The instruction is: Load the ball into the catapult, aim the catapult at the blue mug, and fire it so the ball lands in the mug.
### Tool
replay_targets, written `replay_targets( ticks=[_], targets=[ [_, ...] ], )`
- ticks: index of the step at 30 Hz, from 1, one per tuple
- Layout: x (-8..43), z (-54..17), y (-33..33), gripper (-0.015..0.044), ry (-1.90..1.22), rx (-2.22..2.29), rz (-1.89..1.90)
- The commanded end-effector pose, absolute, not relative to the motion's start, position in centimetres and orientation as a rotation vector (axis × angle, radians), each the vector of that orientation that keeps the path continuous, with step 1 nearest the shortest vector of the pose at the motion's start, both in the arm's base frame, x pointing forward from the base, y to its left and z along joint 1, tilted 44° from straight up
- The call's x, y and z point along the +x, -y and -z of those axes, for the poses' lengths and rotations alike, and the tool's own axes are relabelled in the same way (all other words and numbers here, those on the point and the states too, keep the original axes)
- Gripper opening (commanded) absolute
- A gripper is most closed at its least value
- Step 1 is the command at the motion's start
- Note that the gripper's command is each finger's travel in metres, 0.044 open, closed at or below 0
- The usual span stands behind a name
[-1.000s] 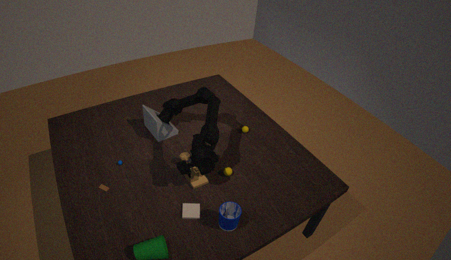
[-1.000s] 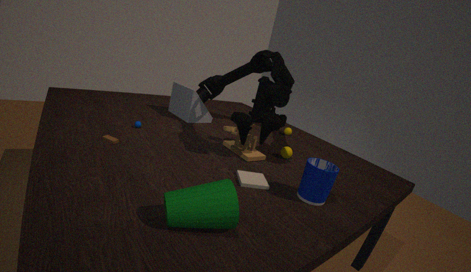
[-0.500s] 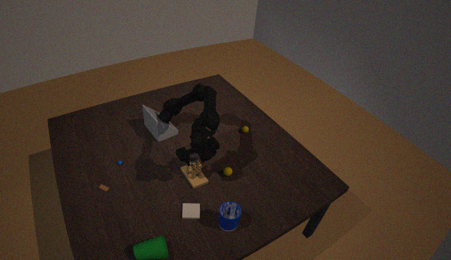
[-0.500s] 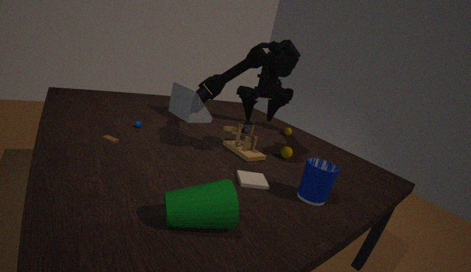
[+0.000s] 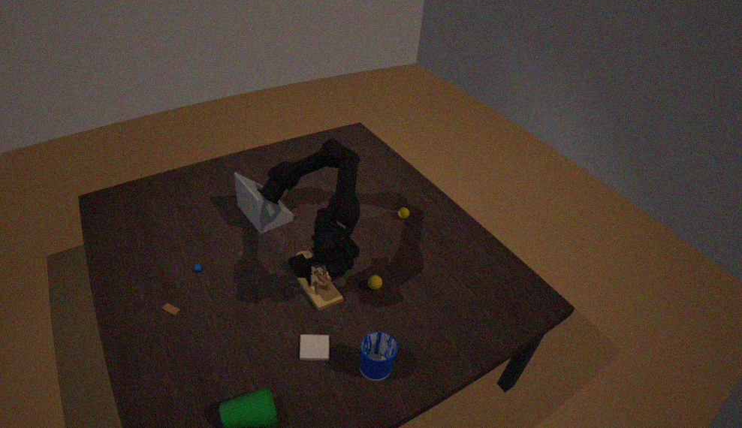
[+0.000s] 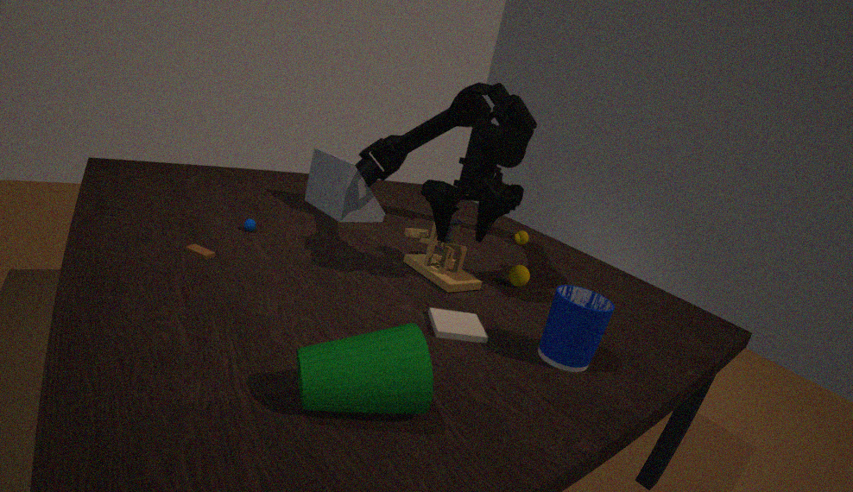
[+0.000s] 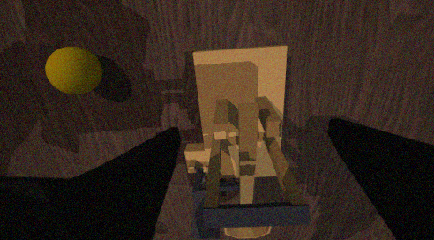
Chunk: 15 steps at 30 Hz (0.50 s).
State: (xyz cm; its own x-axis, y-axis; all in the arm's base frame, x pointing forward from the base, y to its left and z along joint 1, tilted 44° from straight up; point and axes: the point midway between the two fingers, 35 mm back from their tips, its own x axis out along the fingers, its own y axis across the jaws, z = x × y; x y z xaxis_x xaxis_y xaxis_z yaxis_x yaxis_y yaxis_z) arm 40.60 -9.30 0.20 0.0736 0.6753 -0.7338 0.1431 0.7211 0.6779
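Note:
The wooden catapult (image 5: 326, 299) (image 6: 462, 284) (image 7: 273, 60) stands on the table, its flat base end toward the front and its round cup toward the back. My gripper (image 5: 324, 276) (image 6: 462, 239) (image 7: 252, 130) is open and empty, pointing down, with its fingers on either side above the catapult's frame. One yellow ball (image 5: 375, 281) (image 6: 519, 275) (image 7: 73, 70) lies on the table beside the catapult; a second yellow ball (image 5: 402, 212) (image 6: 521, 236) lies farther back. The blue mug (image 5: 376, 367) (image 6: 573, 334) stands upright near the front right. The catapult's cup is partly hidden, so its contents are unclear.
A white square pad (image 5: 314, 346) (image 6: 458, 323) lies in front of the catapult. A green cup (image 5: 248, 409) (image 6: 364, 371) lies on its side at the front. A grey angled bracket (image 5: 248, 202) (image 6: 328, 185), small blue ball (image 5: 197, 267) (image 6: 249, 225) and orange block (image 5: 171, 308) (image 6: 200, 250) are to the left.

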Motion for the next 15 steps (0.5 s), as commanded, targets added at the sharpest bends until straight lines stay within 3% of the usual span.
replay_targets(
  ticks=[1, 15],
  targets=[
    [40.7, 0.2, 8.7, 0.0440, -1.468, 0.717, -0.457],
    [40.9, 1.9, 7.2, 0.0440, -1.468, 0.717, -0.458]
  ],
)
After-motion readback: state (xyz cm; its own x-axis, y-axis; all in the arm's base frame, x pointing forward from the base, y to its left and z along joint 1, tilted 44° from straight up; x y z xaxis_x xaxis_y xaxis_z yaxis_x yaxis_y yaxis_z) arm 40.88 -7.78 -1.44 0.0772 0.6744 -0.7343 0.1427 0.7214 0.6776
